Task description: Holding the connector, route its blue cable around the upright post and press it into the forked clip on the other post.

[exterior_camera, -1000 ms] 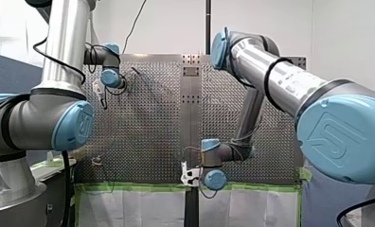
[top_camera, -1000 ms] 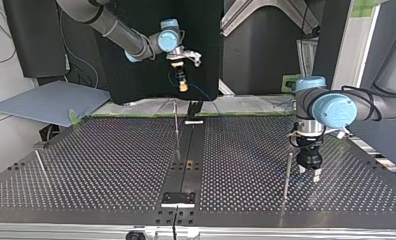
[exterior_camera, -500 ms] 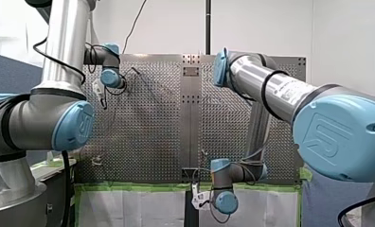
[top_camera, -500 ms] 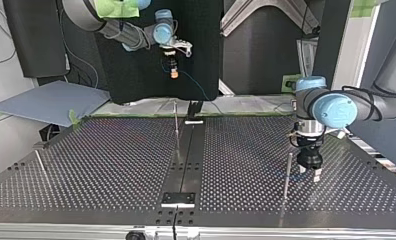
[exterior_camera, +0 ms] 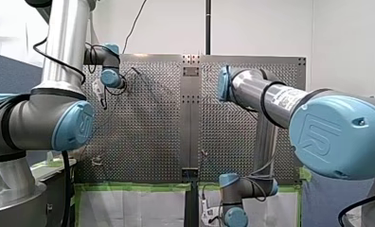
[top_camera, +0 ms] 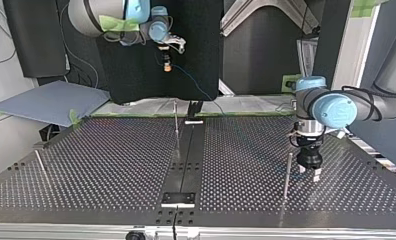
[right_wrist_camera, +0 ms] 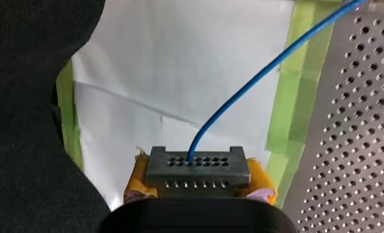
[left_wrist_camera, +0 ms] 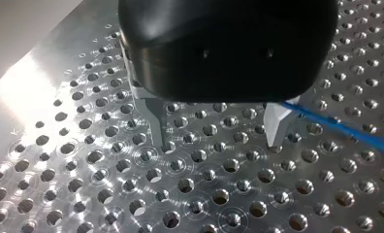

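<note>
Now, my right hand (top_camera: 167, 62) grips the connector (right_wrist_camera: 198, 167) between yellow pads (right_wrist_camera: 137, 177), out past the edge of the desk (top_camera: 86, 165). Its blue cable (right_wrist_camera: 258, 77) slants back wide of the upright post (top_camera: 176, 125), which stands nearer this hand. My left hand (left_wrist_camera: 216, 141), spread wide and empty, hovers by another post (top_camera: 287, 172).

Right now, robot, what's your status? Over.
Right end effector shut on connector, held past the table edge. Left end effector open, empty, low over table. Blue cable runs beside its finger. Nothing blocking seen.
</note>
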`<state>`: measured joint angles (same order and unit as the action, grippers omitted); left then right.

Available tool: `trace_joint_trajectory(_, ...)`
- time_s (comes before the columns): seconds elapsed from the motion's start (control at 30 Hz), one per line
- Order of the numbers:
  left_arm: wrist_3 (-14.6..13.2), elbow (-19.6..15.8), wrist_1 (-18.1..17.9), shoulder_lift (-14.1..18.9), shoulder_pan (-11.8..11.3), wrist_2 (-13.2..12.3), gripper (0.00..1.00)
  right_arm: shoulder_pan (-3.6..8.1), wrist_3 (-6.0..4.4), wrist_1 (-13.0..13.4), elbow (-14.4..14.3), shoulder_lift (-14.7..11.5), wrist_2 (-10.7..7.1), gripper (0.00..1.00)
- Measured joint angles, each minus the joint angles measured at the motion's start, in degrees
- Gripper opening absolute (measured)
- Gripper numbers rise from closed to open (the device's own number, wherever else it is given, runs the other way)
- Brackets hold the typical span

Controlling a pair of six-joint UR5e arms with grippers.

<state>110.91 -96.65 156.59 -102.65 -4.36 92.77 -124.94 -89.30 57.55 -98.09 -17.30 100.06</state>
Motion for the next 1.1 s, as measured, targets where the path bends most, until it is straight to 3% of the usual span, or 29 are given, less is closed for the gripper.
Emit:
trace_joint_trajectory(0.33, 0.00, -0.01, 0.04, 0.00, -0.04, -0.01, 1.00, 1.35, 0.64, 0.47, 0.00, 0.09, 0.80, 0.00)
trace_joint_trajectory(0.7, 0.00, -0.01, 0.48, 0.01, -0.02, 0.01, 1.00, 1.20, 1.87, -0.28, -0.65, -1.57, 0.93, 0.00)
trace_joint_trajectory(1.1, 0.08, -0.01, 0.56, 0.00, -0.08, -0.01, 1.00, 1.88, 1.89, 4.75, -6.34, -7.24, 1.36, 0.00)
